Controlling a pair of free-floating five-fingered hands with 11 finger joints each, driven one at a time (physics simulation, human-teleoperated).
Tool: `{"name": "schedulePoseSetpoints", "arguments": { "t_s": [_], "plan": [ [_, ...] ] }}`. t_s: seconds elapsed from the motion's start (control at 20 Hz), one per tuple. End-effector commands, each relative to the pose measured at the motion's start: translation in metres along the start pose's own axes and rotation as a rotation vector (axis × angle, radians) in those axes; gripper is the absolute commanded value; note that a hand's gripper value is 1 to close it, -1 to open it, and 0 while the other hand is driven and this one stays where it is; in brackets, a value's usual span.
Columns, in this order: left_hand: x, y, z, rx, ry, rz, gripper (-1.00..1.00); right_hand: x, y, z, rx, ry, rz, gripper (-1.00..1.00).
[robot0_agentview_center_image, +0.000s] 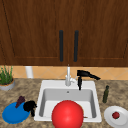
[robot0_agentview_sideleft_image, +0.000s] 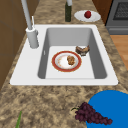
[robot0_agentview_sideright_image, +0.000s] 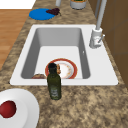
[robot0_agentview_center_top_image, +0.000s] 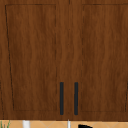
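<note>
Low in the front view's left, the left hand (robot0_agentview_center_image: 30, 106) curls over the blue plate (robot0_agentview_center_image: 13, 115) beside the grapes (robot0_agentview_center_image: 20, 100); a gentle pinch suits them. Farther back, the right hand (robot0_agentview_center_image: 85, 74) hangs straight-fingered by the faucet (robot0_agentview_center_image: 68, 76).

Light is even and fairly bright, with no clear source. Shadows are faint: the sink (robot0_agentview_sideleft_image: 70, 37) walls shade slightly darker than its floor. The cabinet (robot0_agentview_center_top_image: 64, 60) is flat, without glare. Everything is soft and blurred; the grapes (robot0_agentview_sideleft_image: 91, 115) look smeared, perhaps from coarse rendering. Edges show no distortion.
</note>
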Motion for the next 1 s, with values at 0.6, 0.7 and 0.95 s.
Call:
{"name": "schedulePoseSetpoints", "arguments": {
  "t_s": [0.6,0.7,0.95],
  "plan": [
    [0.0,0.0,0.0,0.0,0.0,0.0,0.0,0.041,0.058,0.003,-0.121,-0.41,0.003,-1.0],
    [0.0,0.0,0.0,0.0,0.0,0.0,0.0,0.045,0.065,0.004,-0.137,-0.452,0.005,-1.0],
    [0.0,0.0,0.0,0.0,0.0,0.0,0.0,0.056,0.082,0.005,-0.166,-0.562,0.013,-1.0]
  ]
}}
